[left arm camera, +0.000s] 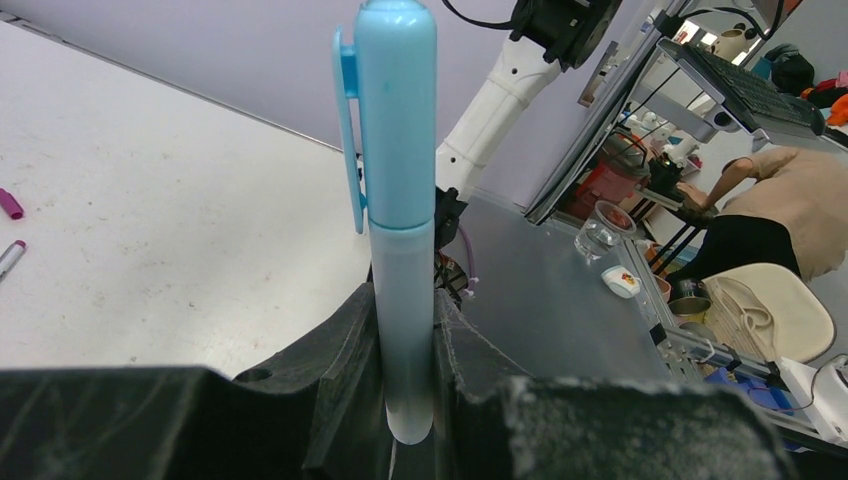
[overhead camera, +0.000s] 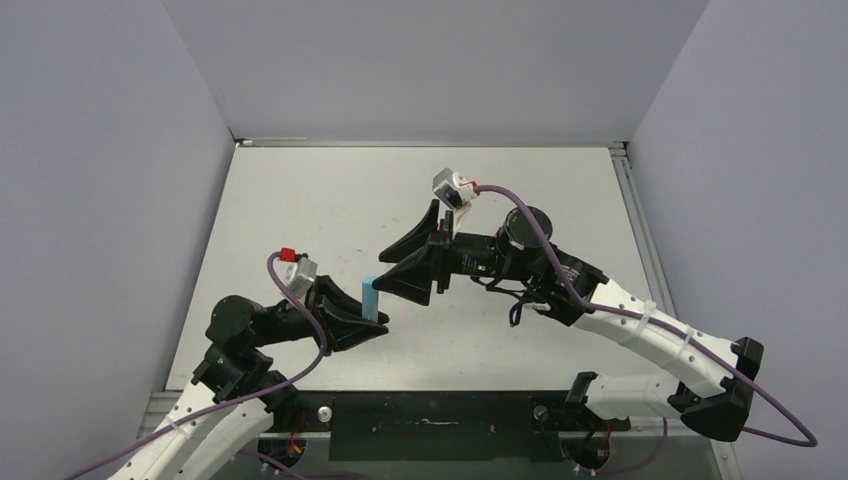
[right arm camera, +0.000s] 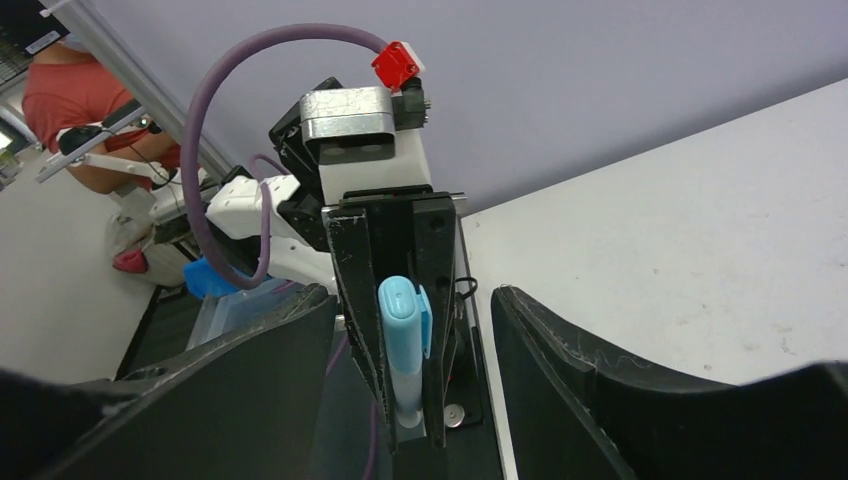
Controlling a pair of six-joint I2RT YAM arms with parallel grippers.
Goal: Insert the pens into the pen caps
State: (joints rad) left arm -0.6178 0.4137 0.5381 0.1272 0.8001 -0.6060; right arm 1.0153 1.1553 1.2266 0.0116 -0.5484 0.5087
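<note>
I see the white table (overhead camera: 300, 200) boxed in by lavender walls (overhead camera: 100, 150) on the left, back and right, with a metal rail (overhead camera: 636, 225) along its right edge. Open, lightly scuffed surface stretches behind both arms to the back wall. The work itself sits near the front, left of centre.

My right gripper (overhead camera: 385, 275) points in from the right with its jaws spread wide and gripping nothing. In the right wrist view the pen's top stands between them with a gap on either side.

My left gripper (overhead camera: 365, 325) is clenched on the light-blue pen (overhead camera: 371, 296), low on its barrel. The pen stands upright, its long axis vertical. The light-blue cap (left arm camera: 395, 110) sits on the upper end, and in the left wrist view its clip faces left.
</note>
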